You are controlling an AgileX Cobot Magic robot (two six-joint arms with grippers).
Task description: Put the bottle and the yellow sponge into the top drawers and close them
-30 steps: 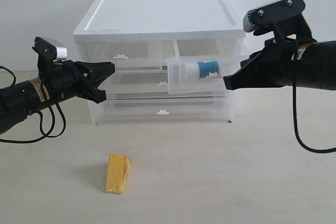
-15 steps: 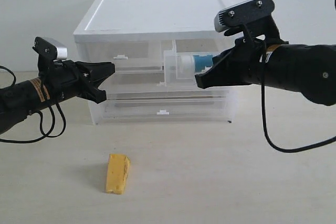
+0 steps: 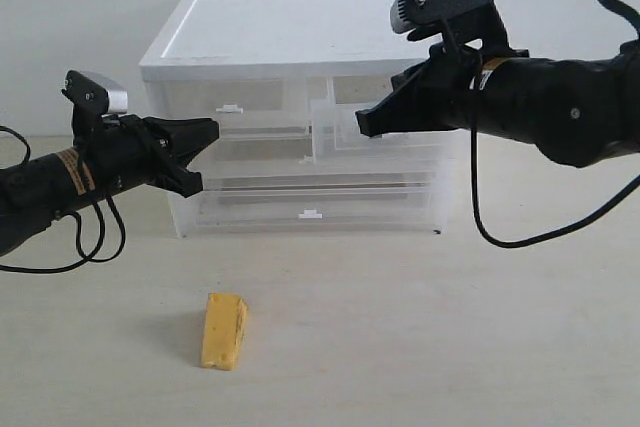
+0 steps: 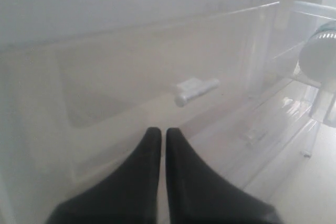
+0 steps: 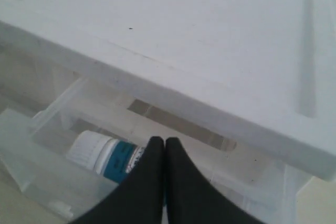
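The yellow sponge [image 3: 224, 331] lies on the table in front of the cabinet, well below both arms. The bottle [image 5: 107, 156] lies on its side inside the right top drawer [image 3: 338, 133], which sticks out a little from the cabinet; the exterior view hides the bottle behind my right arm. My right gripper [image 3: 366, 128] [image 5: 164, 140] is shut and empty, its tips at that drawer's front. The left gripper [image 3: 211, 130] [image 4: 159, 129] is also shut and empty, hovering just in front of the closed left top drawer [image 3: 232, 99], below its handle tab [image 4: 195, 90].
The white-topped cabinet [image 3: 300, 32] stands at the back middle. Below the top drawers sit two full-width translucent drawers [image 3: 309, 214], both closed. A wall rises behind the cabinet. Black cables hang from both arms.
My right gripper has moved left towards the cabinet, and the right top drawer with the bottle has slid most of the way in. The left arm and the sponge have not moved.
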